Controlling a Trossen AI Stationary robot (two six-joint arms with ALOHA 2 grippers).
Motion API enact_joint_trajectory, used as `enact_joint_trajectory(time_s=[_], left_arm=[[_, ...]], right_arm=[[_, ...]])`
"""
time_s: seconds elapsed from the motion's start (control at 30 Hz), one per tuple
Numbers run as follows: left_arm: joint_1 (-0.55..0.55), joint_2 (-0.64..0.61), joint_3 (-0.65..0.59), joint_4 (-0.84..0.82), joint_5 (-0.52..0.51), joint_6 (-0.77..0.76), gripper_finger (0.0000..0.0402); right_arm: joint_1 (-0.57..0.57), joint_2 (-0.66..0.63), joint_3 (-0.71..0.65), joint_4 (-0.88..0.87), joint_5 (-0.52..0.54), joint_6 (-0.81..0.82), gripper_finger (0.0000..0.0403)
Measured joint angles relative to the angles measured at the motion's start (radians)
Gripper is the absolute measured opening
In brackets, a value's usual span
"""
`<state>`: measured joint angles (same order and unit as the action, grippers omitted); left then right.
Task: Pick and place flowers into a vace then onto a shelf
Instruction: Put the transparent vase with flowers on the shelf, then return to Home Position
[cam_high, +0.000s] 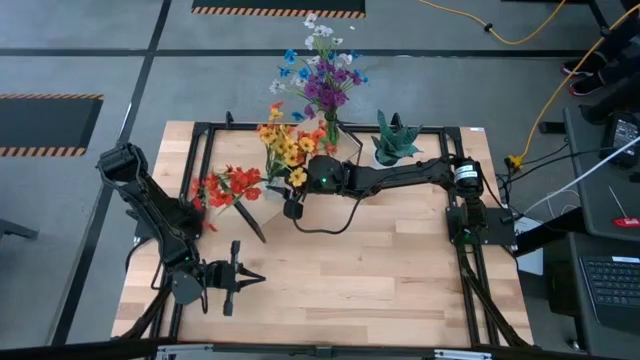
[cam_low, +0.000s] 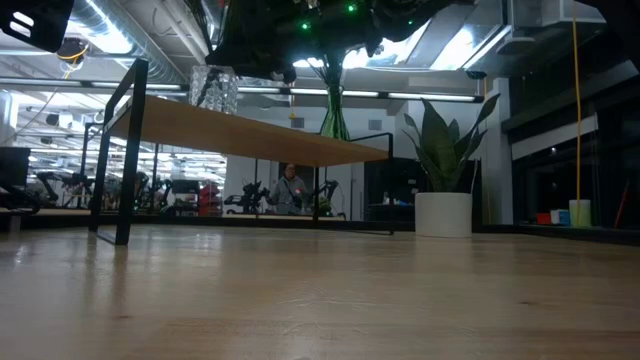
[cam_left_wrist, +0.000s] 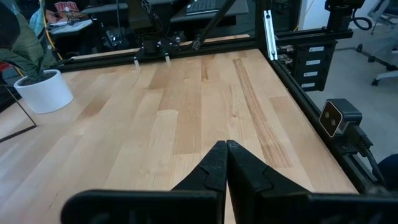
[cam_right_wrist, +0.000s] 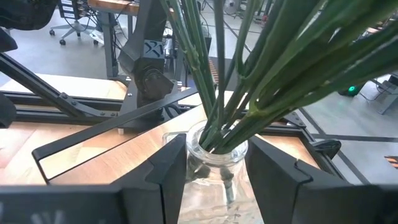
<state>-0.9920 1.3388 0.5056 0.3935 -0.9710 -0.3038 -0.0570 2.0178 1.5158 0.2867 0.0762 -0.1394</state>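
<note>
The right pincer (cam_right_wrist: 214, 174) grips a clear glass vase (cam_right_wrist: 214, 163) of flowers (cam_high: 285, 145) above the shelf (cam_low: 250, 135), while the left pincer (cam_left_wrist: 226, 168) rests closed over the tabletop (cam_high: 380, 270).

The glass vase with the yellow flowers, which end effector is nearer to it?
Right. The right end effector has a finger on each side of the glass vase on the shelf. The left end effector hangs far away over the table's near-left part.

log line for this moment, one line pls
right gripper: fingers either side of glass vase holding flowers, over shelf | left gripper: shut, empty, near table's front | potted plant: at the back
</note>
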Motion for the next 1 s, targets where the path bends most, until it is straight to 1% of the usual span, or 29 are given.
enact_joint_trajectory(time_s=[0.2,0.27,0.43,0.53,0.6,0.83,1.0], left_arm=[[0.0,0.0,0.0,0.0,0.0,0.001,0.0004],[0.0,0.0,0.0,0.0,0.0,0.001,0.0005],[0.0,0.0,0.0,0.0,0.0,0.0,0.0003],[0.0,0.0,0.0,0.0,0.0,0.001,0.0002],[0.0,0.0,0.0,0.0,0.0,0.001,0.0004],[0.0,0.0,0.0,0.0,0.0,0.002,0.0003],[0.0,0.0,0.0,0.0,0.0,0.001,0.0003]], right_arm=[[-0.002,0.0,0.0,0.0,0.0,0.003,0.016],[-0.005,0.0,0.0,0.0,0.0,0.016,0.0152],[-0.02,0.0,0.0,-0.001,-0.002,0.038,0.0116],[-0.022,0.0,0.0,-0.002,-0.002,0.052,0.0116],[-0.023,0.0,0.0,-0.001,-0.002,0.051,0.0134],[-0.023,0.0,-0.001,-0.002,-0.001,0.052,0.0231],[-0.023,0.0,-0.002,-0.007,0.0,0.055,0.0274]])
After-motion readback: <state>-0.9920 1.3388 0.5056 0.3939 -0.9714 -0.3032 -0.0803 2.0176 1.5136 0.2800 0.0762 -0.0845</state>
